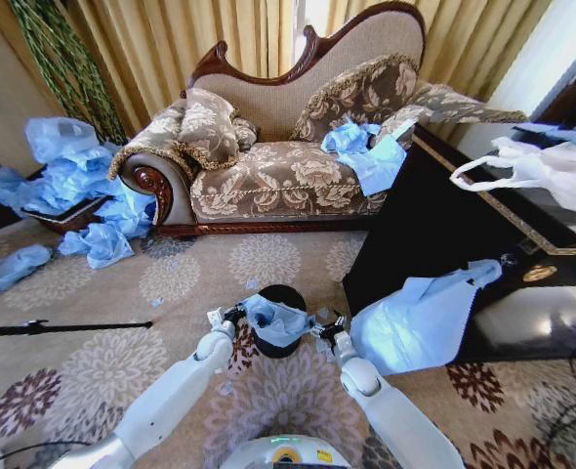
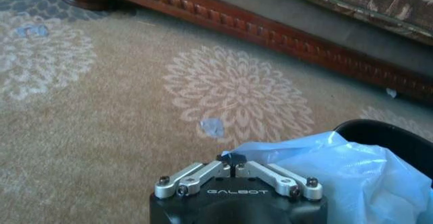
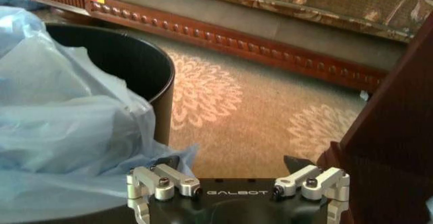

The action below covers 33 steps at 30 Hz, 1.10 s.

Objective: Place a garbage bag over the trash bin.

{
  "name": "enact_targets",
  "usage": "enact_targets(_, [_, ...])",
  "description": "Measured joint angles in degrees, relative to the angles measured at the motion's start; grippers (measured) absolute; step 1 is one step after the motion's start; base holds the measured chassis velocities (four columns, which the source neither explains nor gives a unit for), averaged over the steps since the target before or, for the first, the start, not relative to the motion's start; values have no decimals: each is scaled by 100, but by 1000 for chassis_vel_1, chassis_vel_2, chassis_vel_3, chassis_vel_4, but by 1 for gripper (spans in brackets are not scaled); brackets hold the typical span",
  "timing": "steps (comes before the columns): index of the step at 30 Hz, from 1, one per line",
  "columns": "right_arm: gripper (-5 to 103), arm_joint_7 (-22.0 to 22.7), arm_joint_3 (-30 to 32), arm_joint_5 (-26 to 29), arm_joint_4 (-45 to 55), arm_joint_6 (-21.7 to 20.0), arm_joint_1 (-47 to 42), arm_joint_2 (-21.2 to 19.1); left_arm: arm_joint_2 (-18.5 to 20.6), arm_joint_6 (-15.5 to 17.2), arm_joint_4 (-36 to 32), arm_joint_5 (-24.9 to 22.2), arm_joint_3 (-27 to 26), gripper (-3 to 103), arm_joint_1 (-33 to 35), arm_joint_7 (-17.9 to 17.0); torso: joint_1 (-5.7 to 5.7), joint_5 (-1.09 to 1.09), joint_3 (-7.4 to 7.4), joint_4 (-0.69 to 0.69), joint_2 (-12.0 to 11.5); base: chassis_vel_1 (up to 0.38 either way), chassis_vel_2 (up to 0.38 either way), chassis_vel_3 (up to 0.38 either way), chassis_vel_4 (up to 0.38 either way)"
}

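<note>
The trash bin (image 1: 286,295) stands on the carpet just ahead of me, small, black and round. A light-blue garbage bag (image 1: 276,320) lies crumpled over its near rim and mouth. My left gripper (image 1: 231,316) is at the bin's left side. In the left wrist view the left gripper (image 2: 230,159) is shut on the garbage bag's (image 2: 345,176) edge, with the bin's rim (image 2: 389,132) beyond. My right gripper (image 1: 327,328) is at the bin's right side. In the right wrist view the right gripper (image 3: 233,164) is open, and the bag (image 3: 64,133) brushes one finger beside the bin (image 3: 132,67).
A patterned sofa (image 1: 288,176) stands behind the bin. A dark low cabinet (image 1: 434,234) stands close on the right with another blue bag (image 1: 415,322) hanging off it and a white handled bag (image 1: 542,171) on top. Blue bags (image 1: 73,186) pile up at the left. A black rod (image 1: 63,327) lies on the carpet.
</note>
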Motion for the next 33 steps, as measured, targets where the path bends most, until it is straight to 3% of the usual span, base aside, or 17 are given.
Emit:
enact_targets(18, [100, -19, 37, -29, -485, 295, 426, 122, -146, -58, 436, 15, -14, 0, -224, 114, 0, 0, 0, 0, 0, 0, 0, 0, 0])
enact_targets(26, [100, -150, 260, -123, 982, 597, -15, -349, -12, -61, 82, 37, -4, 0, -75, 118, -1, 0, 0, 0, 0, 0, 0, 0, 0])
enact_targets(33, [100, -624, -45, 144, 1585, 320, 48, -595, 35, -76, -73, 128, -7, 0, 9, 134, -1, -1, -1, 1, 0, 0, 0, 0, 0])
